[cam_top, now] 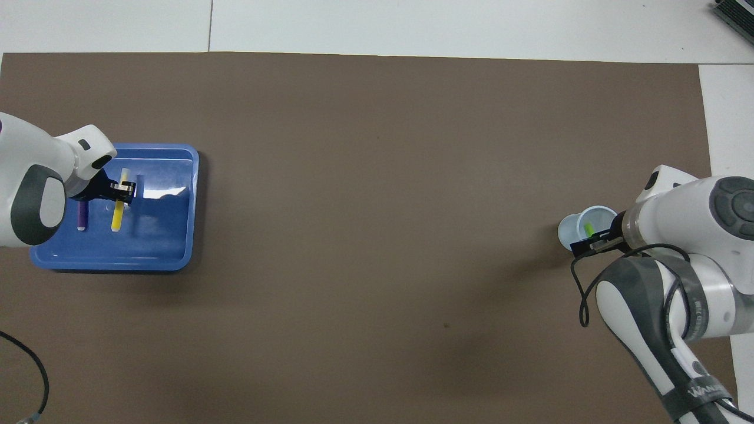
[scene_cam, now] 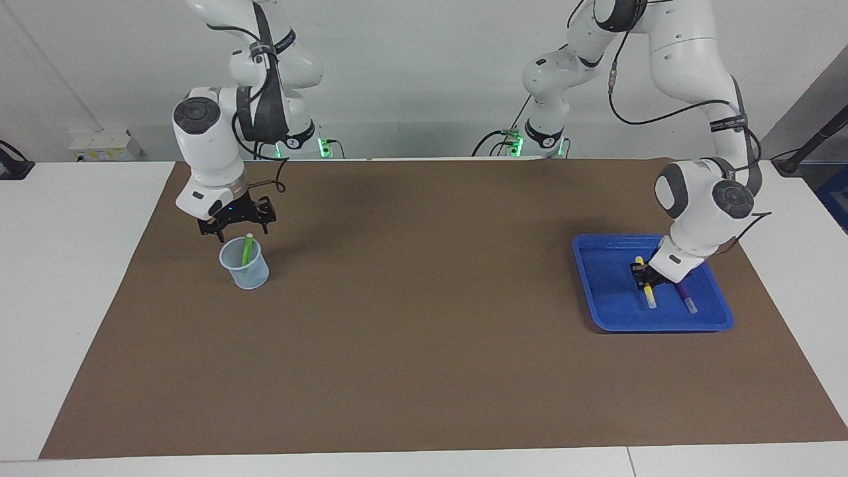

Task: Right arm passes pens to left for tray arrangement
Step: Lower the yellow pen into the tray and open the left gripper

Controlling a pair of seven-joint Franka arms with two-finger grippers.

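The blue tray point(scene_cam: 606, 285) point(cam_top: 165, 235) lies toward the left arm's end of the table. My left gripper point(scene_cam: 644, 278) point(cam_top: 121, 189) is down inside it, shut on the yellow pen point(scene_cam: 650, 299) point(cam_top: 118, 215), which is held low and parallel to the purple pen point(scene_cam: 686, 299) point(cam_top: 82, 215) lying on the tray floor. Toward the right arm's end, the green pen point(scene_cam: 247, 248) point(cam_top: 588, 228) stands tilted in a translucent cup point(scene_cam: 246, 270) point(cam_top: 570, 231). My right gripper point(scene_cam: 233, 223) point(cam_top: 592, 244) hangs open just over the cup, its fingers around the pen's top end.
A brown mat point(scene_cam: 424, 331) covers most of the white table point(scene_cam: 66, 265). The two arm bases with green lights stand at the robots' edge of the table. A black cable point(cam_top: 583, 294) loops off the right wrist.
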